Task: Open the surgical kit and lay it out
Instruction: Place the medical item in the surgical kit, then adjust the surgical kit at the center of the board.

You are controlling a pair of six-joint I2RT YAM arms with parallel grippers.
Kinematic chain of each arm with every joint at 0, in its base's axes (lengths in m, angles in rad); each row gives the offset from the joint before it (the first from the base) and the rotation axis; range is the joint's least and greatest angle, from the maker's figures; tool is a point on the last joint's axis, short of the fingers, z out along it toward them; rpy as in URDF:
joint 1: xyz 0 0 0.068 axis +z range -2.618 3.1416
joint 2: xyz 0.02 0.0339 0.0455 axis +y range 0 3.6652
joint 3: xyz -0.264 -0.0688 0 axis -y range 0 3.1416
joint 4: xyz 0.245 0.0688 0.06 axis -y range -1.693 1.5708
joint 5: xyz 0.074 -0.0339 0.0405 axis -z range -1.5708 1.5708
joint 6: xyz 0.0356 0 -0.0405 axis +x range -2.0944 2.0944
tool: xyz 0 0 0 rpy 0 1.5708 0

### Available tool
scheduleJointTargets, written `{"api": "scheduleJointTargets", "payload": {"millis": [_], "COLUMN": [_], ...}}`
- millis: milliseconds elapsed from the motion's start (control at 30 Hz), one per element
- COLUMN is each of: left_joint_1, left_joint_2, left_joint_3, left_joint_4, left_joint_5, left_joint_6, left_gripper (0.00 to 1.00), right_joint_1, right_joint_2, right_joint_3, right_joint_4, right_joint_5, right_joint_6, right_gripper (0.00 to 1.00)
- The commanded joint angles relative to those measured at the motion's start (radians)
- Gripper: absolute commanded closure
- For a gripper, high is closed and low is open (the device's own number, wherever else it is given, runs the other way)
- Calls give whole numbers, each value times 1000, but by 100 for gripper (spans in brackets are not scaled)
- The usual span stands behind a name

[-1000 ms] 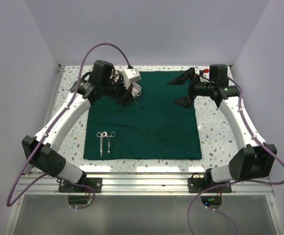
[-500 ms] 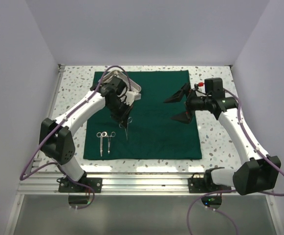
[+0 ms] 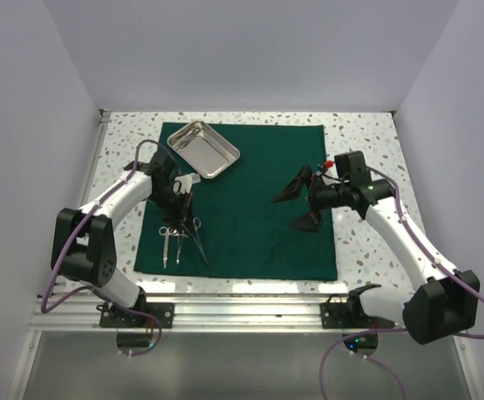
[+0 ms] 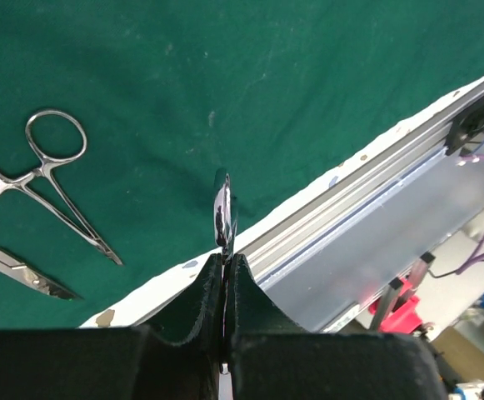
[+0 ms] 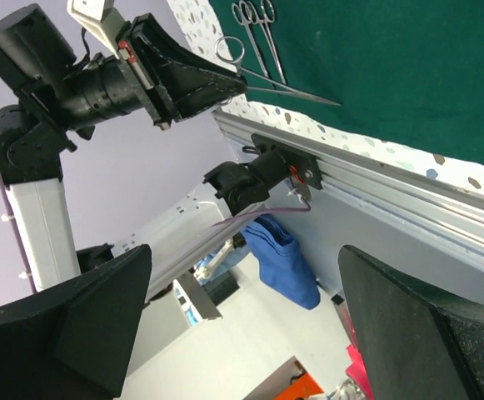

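ring-handled instrument of slim steel (image 4: 222, 218) is being clamped by left gripper (image 4: 225, 265) over dark green cloth (image 4: 308, 75), needing level lowering beside ringed forceps (image 4: 40, 172); right gripper (image 3: 281, 212) is gaping empty.

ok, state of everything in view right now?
green cloth: unfolded, flat on the table.
steel tray: upright on the cloth's far left corner, looks empty.
two ring-handled instruments: closed, lying side by side on the cloth.
thin steel instrument: clamped, not set down.
left gripper: jaws shut on the thin steel instrument.
right gripper: jaws wide open, empty, over the cloth.
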Motion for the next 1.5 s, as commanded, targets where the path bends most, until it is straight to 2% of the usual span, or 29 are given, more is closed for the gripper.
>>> {"api": "scheduleJointTargets", "payload": {"millis": [0,133,167,200,233,267,400,500,667,833,1000,1133,1300,1467], "left_joint_1": [81,84,84,84,84,84,83,81,81,81,77,54,40,40], "left_joint_2": [-1,66,94,106,117,131,160,143,109,128,304,443,599,660], "left_joint_3": [-20,23,28,29,35,39,94,196,434,615,784,911,1117,1134], "left_joint_4": [34,29,32,35,52,60,75,68,74,138,117,149,161,281], "left_joint_5": [-51,-62,-80,-94,-108,-121,-152,-158,-270,-348,-502,-609,-628,-658], "left_joint_6": [80,100,94,90,81,80,60,58,5,-130,-190,-206,-210,-186], "left_gripper": [100,100,94,81,55,1,0,0,0,0,0,0,0,0], "right_joint_1": [5,8,8,11,12,11,12,14,11,-35,-112,-146,-161,-166], "right_joint_2": [-24,-24,-22,-22,-21,-21,-8,5,73,171,271,309,389,501], "right_joint_3": [7,14,15,18,20,21,34,64,147,213,189,201,202,185], "right_joint_4": [-5,-7,-5,-4,-1,-1,12,12,-66,-137,-131,-200,-244,-183], "right_joint_5": [-13,-18,-19,-21,-22,-22,-16,8,97,203,269,491,663,683], "right_joint_6": [-14,-18,-18,-18,-20,-20,-24,-53,-182,-314,-388,-477,-508,-477], "right_gripper": [1,1,1,1,1,1,1,1,1,1,1,1,1,1]}}
